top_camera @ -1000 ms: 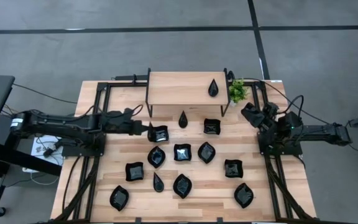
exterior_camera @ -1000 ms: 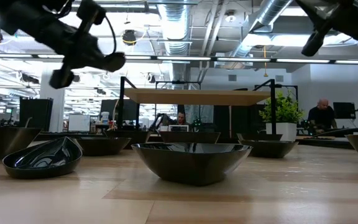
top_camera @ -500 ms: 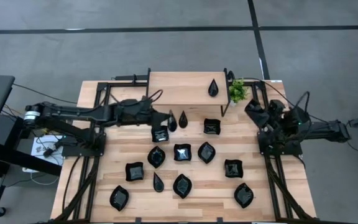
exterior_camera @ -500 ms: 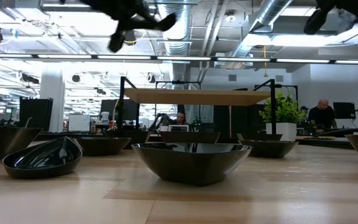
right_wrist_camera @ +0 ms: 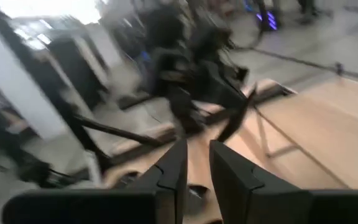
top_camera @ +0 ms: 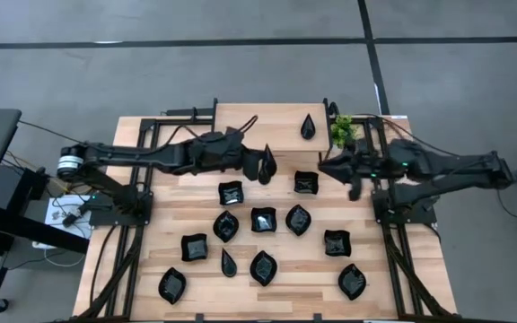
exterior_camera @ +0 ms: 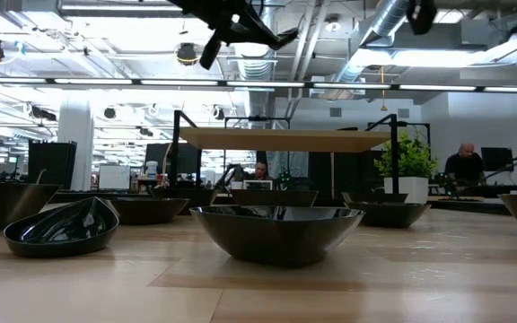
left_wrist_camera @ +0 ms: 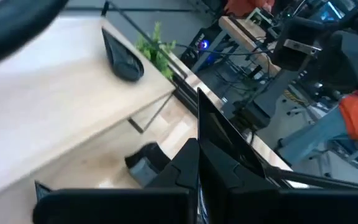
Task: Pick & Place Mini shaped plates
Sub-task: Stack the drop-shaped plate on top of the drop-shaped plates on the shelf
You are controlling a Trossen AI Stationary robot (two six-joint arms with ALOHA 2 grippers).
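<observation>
Evidently we found the left gripper [top_camera: 260,163] pinching a black plate [left_wrist_camera: 229,140] edge-on in the air in front of the raised shelf [top_camera: 249,126], while the right gripper [top_camera: 335,169], fingers slightly parted, hovered empty nearby.

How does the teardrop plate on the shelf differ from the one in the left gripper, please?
The shelf plate rests on the wooden shelf; the held plate is raised above the table. The shelf plate is untouched; the held plate is pinched by the left gripper. Both are glossy black teardrops.
</observation>
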